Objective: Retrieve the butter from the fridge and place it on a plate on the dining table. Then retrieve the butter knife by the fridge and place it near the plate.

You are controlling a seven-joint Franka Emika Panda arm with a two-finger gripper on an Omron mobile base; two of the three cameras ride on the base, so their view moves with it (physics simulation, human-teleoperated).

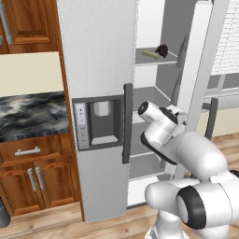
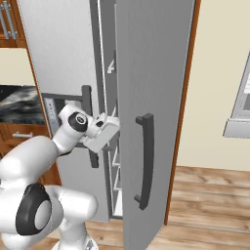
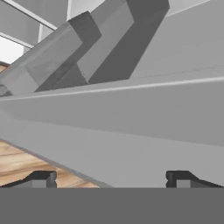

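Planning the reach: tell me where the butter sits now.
Left base view: the butter lies on an upper shelf of the open fridge, just left of a dark round item.

No legible text, labels, brands, numbers or signs appear on the fridge (image 1: 98,70) or elsewhere.
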